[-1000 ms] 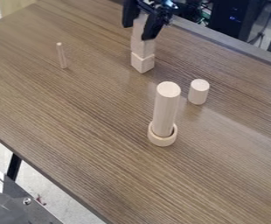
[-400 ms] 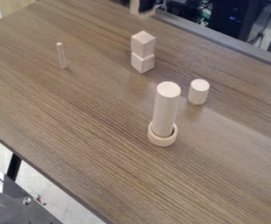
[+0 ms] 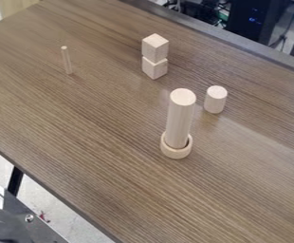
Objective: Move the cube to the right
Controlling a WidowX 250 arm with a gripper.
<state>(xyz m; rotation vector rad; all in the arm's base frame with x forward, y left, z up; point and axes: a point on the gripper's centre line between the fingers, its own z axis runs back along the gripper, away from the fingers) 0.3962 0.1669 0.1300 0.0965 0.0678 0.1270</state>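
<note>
It cannot be told whether the gripper is held apart, together or clamped on something, nor can the cubes be placed relative to it. Two pale wooden cubes are stacked above the middle of the frame, slightly left of the short cylinder: the upper cube (image 3: 155,47) is rested directly on the lower cube (image 3: 154,68), which is set on the brown table (image 3: 80,128). Which of the two is meant by the task cannot be told.

Below and to the right of the stack, well apart from it, a short cylinder (image 3: 215,99) is stood on end. Nearer the centre of the frame, a tall cylinder (image 3: 179,118) is stood upright in a low ring (image 3: 176,153), its foot enclosed by the ring's wall. The short cylinder is placed near the tall one, the two kept apart. In the upper left, a thin peg (image 3: 67,60) is stood on end, well apart from the cubes.

Beyond the table's far edge, at the upper right, a black case (image 3: 257,28) with small blue lights can be seen beside dark cables (image 3: 206,9). At the lower left, a dark plate (image 3: 35,230) fitted with a bolt (image 3: 29,218) is seen near a black table leg (image 3: 15,180), with pale floor (image 3: 60,218) between plate and table.
</note>
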